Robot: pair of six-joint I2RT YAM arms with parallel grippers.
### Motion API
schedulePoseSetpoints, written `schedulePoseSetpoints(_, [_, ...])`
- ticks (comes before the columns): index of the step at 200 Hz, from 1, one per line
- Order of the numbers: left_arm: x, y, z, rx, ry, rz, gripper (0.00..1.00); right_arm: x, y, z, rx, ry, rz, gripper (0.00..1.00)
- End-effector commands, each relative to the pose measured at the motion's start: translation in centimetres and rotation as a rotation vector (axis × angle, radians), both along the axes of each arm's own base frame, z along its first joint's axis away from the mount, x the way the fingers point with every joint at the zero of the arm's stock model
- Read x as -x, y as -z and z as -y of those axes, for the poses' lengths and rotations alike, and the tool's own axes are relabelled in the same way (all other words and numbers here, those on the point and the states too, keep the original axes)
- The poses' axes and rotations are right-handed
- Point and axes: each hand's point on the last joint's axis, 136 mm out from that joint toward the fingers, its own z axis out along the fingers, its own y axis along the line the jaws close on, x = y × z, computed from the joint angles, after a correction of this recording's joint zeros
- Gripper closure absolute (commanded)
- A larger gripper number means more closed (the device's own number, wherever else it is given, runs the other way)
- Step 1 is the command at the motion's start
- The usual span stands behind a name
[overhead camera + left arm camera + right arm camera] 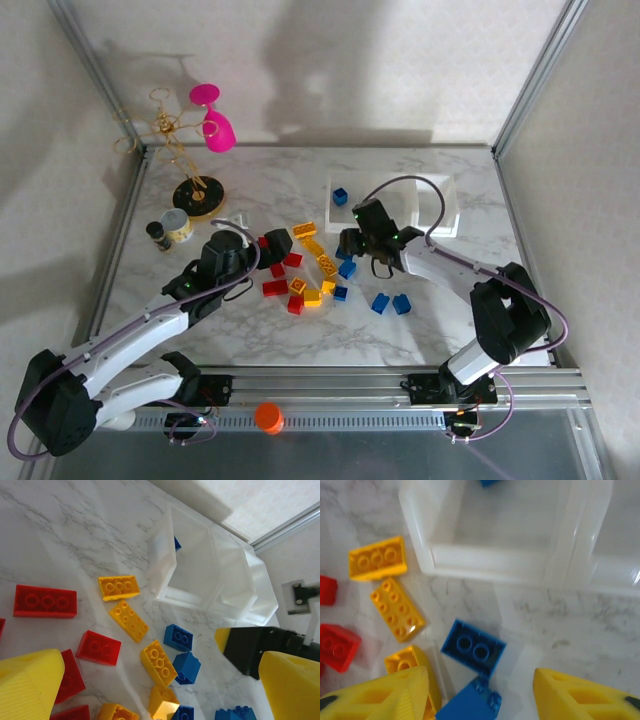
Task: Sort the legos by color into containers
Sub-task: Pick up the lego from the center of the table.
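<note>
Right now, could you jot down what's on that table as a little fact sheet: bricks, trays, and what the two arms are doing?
trays: three clear ones joined in a row, far side of the table
sorted: one blue brick in the left-end tray; the other two look empty
loose bricks: red, yellow and blue, scattered mid-table
left jaws: open, above red and yellow bricks
right jaws: open, above blue bricks just short of the trays
other: pink goblet, tin

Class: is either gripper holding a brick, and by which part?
Nothing is held. The left gripper and right gripper both stand open over loose red, yellow and blue plastic bricks, clamping none.
</note>
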Motion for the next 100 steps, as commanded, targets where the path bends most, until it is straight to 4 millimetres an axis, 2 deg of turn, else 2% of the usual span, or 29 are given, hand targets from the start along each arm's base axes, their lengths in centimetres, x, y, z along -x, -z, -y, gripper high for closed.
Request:
schedulePoseSetpoints(1, [0.9, 0.5, -0.1, 0.011, -0.005, -0.02, 0.0, 1.4, 0.6, 0.6, -0.016, 0.101, -0.028, 0.37])
schedulePoseSetpoints(18, [1.0, 0.7, 0.0, 0.013, -0.002, -0.023, 0.0, 2.6, 1.7, -0.5, -0.041, 0.122, -0.051, 0.35])
schedulePoseSetpoints(45, [1.1, 0.9, 0.4, 0.013, 0.003, -0.027, 0.0, 2.7, 3.3, -0.1, -0.027, 0.226, -0.083, 0.33])
schedulePoseSetpoints(74, [1.2, 1.2, 0.8, 0.002, 0.017, -0.035, 0.0, 2.9, 4.4, -1.2, -0.068, 0.251, -0.101, 0.32])
schedulePoseSetpoints(100, [1.2, 1.5, 0.9, -0.008, 0.018, -0.045, 0.0, 2.9, 5.7, -0.7, -0.042, 0.287, -0.123, 0.32])
